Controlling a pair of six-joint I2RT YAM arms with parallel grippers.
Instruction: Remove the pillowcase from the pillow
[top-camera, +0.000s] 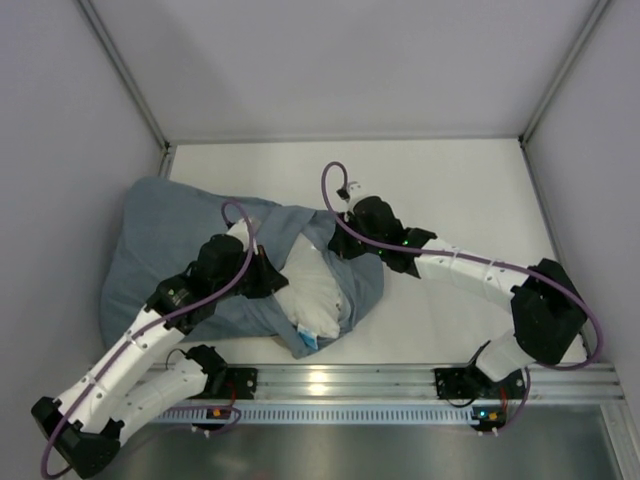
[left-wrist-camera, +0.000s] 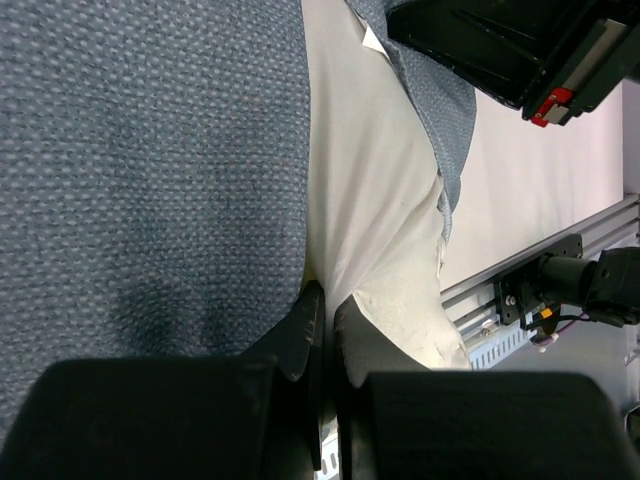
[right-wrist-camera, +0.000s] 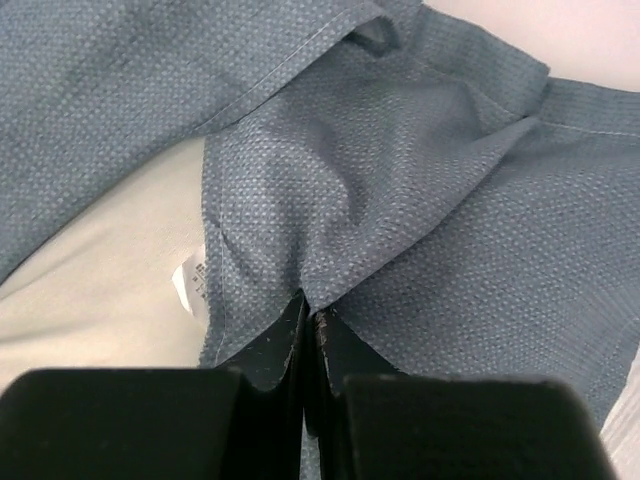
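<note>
The blue-grey pillowcase (top-camera: 165, 235) lies bunched on the left half of the table, with the white pillow (top-camera: 315, 290) bulging out of its open right end. My left gripper (top-camera: 280, 278) is at that opening, shut on a pinch of the pillow (left-wrist-camera: 365, 180), whose white cloth tents into the jaws; the pillowcase (left-wrist-camera: 150, 150) lies against its left finger. My right gripper (top-camera: 337, 243) reaches in from the right and is shut on a fold of the pillowcase (right-wrist-camera: 400, 200) near its hem. Beside it the pillow (right-wrist-camera: 100, 290) shows a small white label (right-wrist-camera: 190, 285).
The white table (top-camera: 470, 190) is boxed in by grey walls at the back and both sides. An aluminium rail (top-camera: 400, 380) with both arm bases runs along the near edge. The right arm's black wrist (left-wrist-camera: 500, 40) is close to the right of the left gripper (left-wrist-camera: 325, 298).
</note>
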